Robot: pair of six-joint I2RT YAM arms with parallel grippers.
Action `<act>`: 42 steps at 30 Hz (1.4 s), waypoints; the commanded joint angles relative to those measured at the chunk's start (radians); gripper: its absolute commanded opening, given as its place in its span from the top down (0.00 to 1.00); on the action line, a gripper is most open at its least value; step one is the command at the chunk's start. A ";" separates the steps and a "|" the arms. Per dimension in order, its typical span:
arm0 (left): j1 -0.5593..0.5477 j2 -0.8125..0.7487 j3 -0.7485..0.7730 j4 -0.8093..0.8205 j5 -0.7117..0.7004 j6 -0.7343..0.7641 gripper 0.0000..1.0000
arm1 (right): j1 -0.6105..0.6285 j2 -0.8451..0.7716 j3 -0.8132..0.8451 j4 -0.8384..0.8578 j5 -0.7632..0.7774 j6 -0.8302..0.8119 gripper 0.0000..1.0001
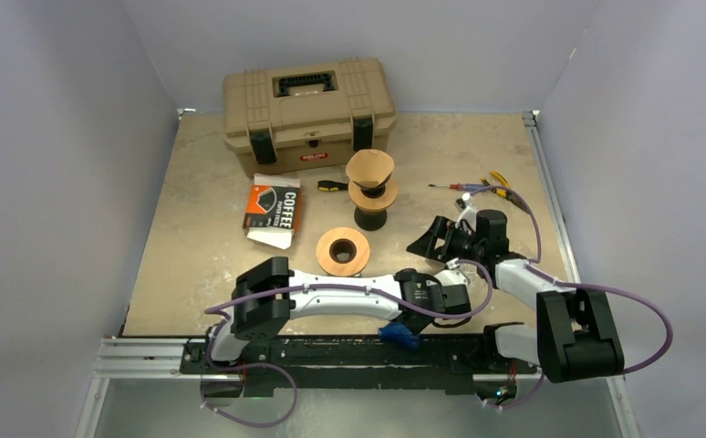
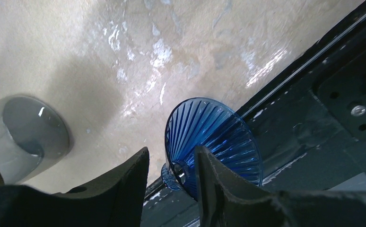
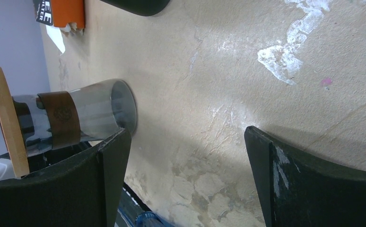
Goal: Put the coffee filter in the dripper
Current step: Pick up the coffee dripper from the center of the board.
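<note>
A blue ribbed dripper (image 1: 399,335) lies tilted at the table's near edge, over the black rail. In the left wrist view the dripper (image 2: 209,127) shows its open cone. My left gripper (image 2: 171,189) has its fingers close together around the dripper's neck, and it also shows in the top view (image 1: 409,319). A brown paper coffee filter (image 1: 369,167) sits on a wooden stand with a black base at mid table. My right gripper (image 1: 430,239) is wide open and empty over bare table (image 3: 186,184).
A glass carafe with a leather collar (image 1: 342,251) stands in front of the stand; it also shows in the right wrist view (image 3: 77,118). An orange and black filter box (image 1: 272,208) lies to the left. A tan toolbox (image 1: 308,114) is at the back. A screwdriver and pliers lie at the right.
</note>
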State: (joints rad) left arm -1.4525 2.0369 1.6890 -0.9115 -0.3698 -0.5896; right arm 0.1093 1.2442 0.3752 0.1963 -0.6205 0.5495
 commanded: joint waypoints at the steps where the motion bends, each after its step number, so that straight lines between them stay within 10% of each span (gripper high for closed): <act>1: -0.016 0.005 0.042 -0.119 -0.031 0.010 0.61 | -0.007 -0.011 0.005 0.031 -0.006 -0.014 0.07; 25: -0.020 -0.036 -0.032 -0.214 -0.158 -0.043 0.99 | -0.010 -0.018 0.006 0.019 0.001 -0.019 0.07; 42: -0.016 -0.191 -0.160 -0.017 -0.184 -0.039 1.00 | -0.013 -0.064 0.022 -0.030 0.005 -0.058 0.07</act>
State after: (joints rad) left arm -1.4673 1.9606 1.5661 -1.0267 -0.5278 -0.6178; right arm 0.1036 1.2026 0.3752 0.1761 -0.6163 0.5243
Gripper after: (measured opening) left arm 0.016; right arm 0.929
